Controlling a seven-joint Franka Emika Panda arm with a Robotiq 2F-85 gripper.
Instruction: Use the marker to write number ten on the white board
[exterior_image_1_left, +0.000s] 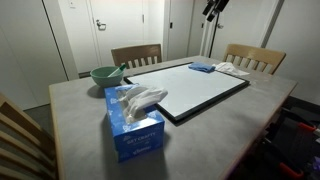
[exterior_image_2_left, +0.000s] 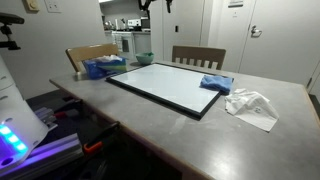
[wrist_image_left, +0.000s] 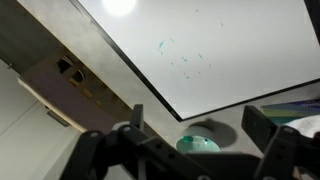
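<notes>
High at the top edge of both exterior views, the Robotiq gripper (exterior_image_1_left: 213, 8) hangs above a grey, matte, stone-look table (exterior_image_1_left: 75, 120). In the wrist view its dark fingers (wrist_image_left: 135, 118) stand wide apart with nothing between them. The slim pale marker (exterior_image_1_left: 117, 69) appears to lean out of a round, glossy green bowl (exterior_image_1_left: 101, 76) at centre left of the frame, just off the board's corner. The large white board with a thin black frame (exterior_image_1_left: 200, 90) lies flat mid-table, its smooth surface showing faint greenish specks and lamp glare in the wrist view.

The step in hand looks to be fetching the marker. It calls for coming down over the bowl, setting the fingers across the thin shaft and closing on its upper part, so the tip stays free for writing. A small blue cloth pad (exterior_image_1_left: 202, 68) rests on the board's far end, and a blue cardboard tissue box (exterior_image_1_left: 135, 128) stands at lower centre.
</notes>
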